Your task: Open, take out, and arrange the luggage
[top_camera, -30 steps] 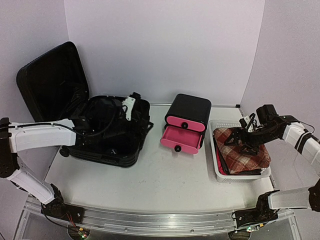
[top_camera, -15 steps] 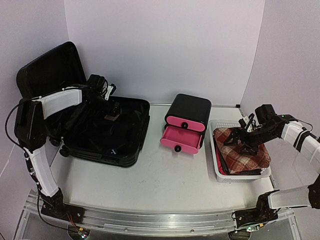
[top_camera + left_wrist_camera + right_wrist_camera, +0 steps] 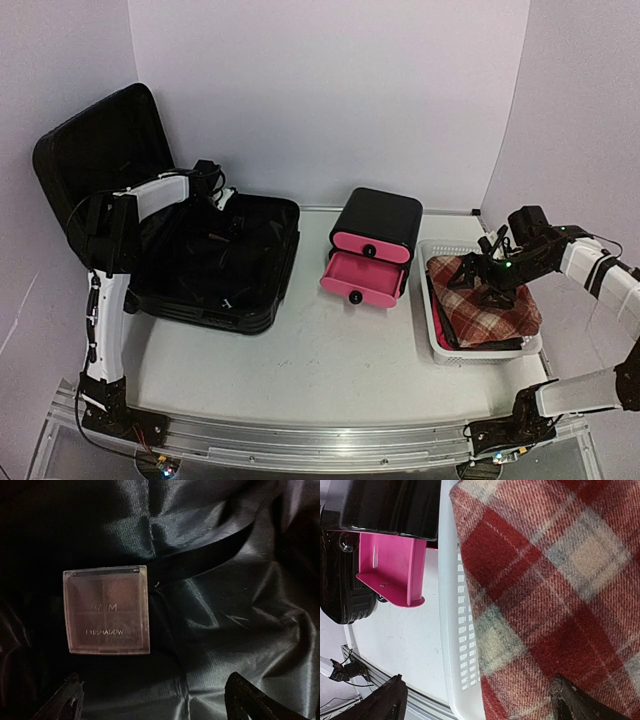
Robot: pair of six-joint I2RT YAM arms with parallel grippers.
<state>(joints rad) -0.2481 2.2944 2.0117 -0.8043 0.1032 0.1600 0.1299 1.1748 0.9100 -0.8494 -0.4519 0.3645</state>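
The luggage (image 3: 215,265) lies open at the desk's left rear corner. The left gripper (image 3: 225,203), swung in from its near side, hovers spread above an eyeshadow palette (image 3: 106,610) inside, seemingly next out. The right gripper (image 3: 490,275), also spread, hangs over plaid cloth (image 3: 495,310) in the basket (image 3: 432,345).

Plaid cloth (image 3: 512,320) in white basket (image 3: 480,354); lower pink drawer (image 3: 360,279) open.

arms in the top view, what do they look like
Both the left arm and the right arm have white shell links between black joints and black bases. Thin black cables run along them. The right arm has a black band on its white forearm. In the wrist views the jaws show as black, tapered tips.
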